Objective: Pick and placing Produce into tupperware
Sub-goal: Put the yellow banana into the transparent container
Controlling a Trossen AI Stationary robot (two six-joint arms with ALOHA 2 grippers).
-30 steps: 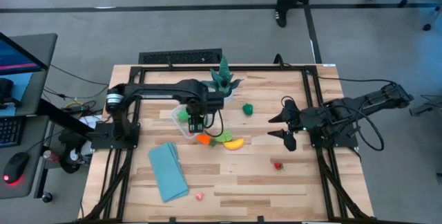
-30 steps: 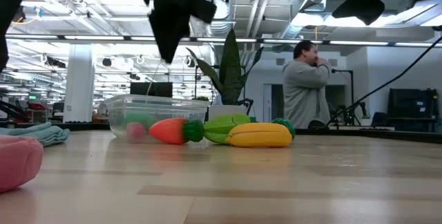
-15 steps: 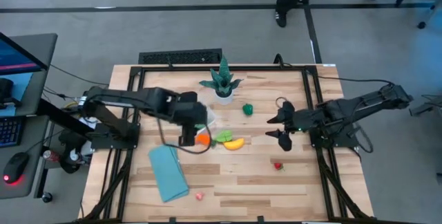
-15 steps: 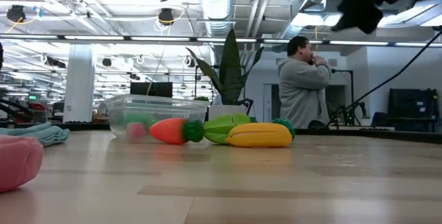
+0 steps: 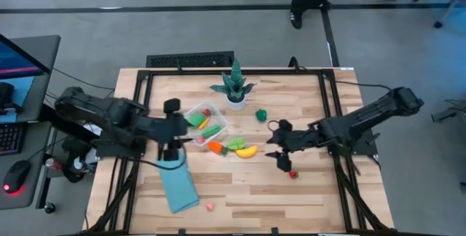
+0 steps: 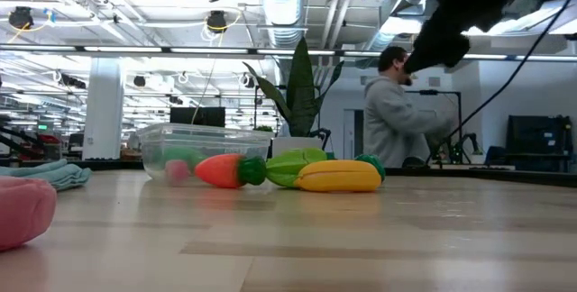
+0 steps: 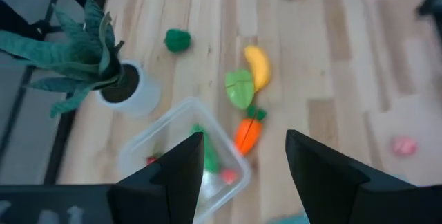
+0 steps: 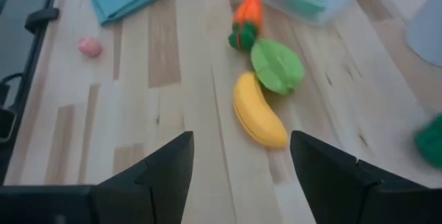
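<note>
- The left gripper [image 5: 173, 129] hangs over the far end of a folded light-blue cloth [image 5: 178, 181], fingers spread wide with nothing between them
- Just ahead of it and to its right sits the tupperware [image 5: 204, 122], a clear, thin-walled plastic box with rounded corners, set askew to the plank table [image 5: 306, 196]; green, yellow and red pieces lie inside
- Beyond the box's far corner, a spiky teal plant [image 5: 234, 87] stands in a white pot
- Past the box on the bare wood lie three smooth, glossy toys close together: an orange carrot [image 5: 215, 147] with a green top, a flat green leaf [image 5: 236, 144], and a curved yellow banana [image 5: 247, 151] whose long axis runs across the table toward the right gripper [image 5: 276, 145]
- That gripper hovers just right of the banana, fingers parted and empty
- A dark green round piece [image 5: 261, 115] sits beyond it; a small red one [image 5: 293, 175] lies near it, closer to the table's front edge
- A pink lump [image 5: 210, 207] rests well apart by the front edge
</note>
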